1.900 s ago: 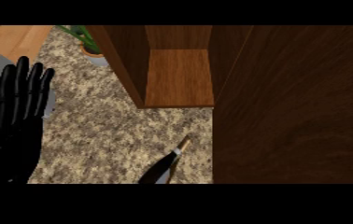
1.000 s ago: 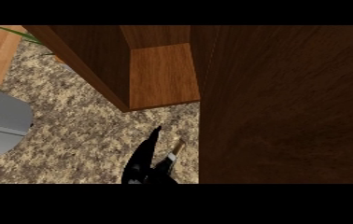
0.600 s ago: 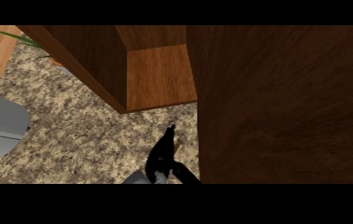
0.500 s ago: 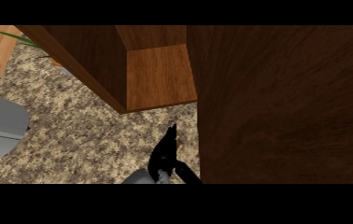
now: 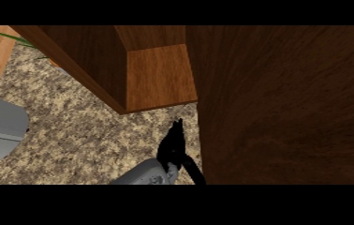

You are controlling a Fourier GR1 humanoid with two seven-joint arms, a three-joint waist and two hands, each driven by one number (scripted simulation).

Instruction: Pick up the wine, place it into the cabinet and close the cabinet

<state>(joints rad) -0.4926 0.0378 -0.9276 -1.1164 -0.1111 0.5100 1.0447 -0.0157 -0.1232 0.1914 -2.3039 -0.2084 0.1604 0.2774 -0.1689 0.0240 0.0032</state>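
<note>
Speckled beige, brown and grey granite pattern across the counter (image 5: 76,125). Warm reddish-brown wood grain on the cabinet (image 5: 155,74), darker brown with streaky grain on its door (image 5: 276,107) filling the view's right. Black on the hand (image 5: 171,146), pale grey on the forearm (image 5: 142,175) behind it, green on a leaf (image 5: 21,40) at upper left.

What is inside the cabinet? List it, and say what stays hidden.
The cabinet shows only a bare wooden panel inside; no wine is seen. The large dark door covers everything to the right, with a hand at its edge.
</note>
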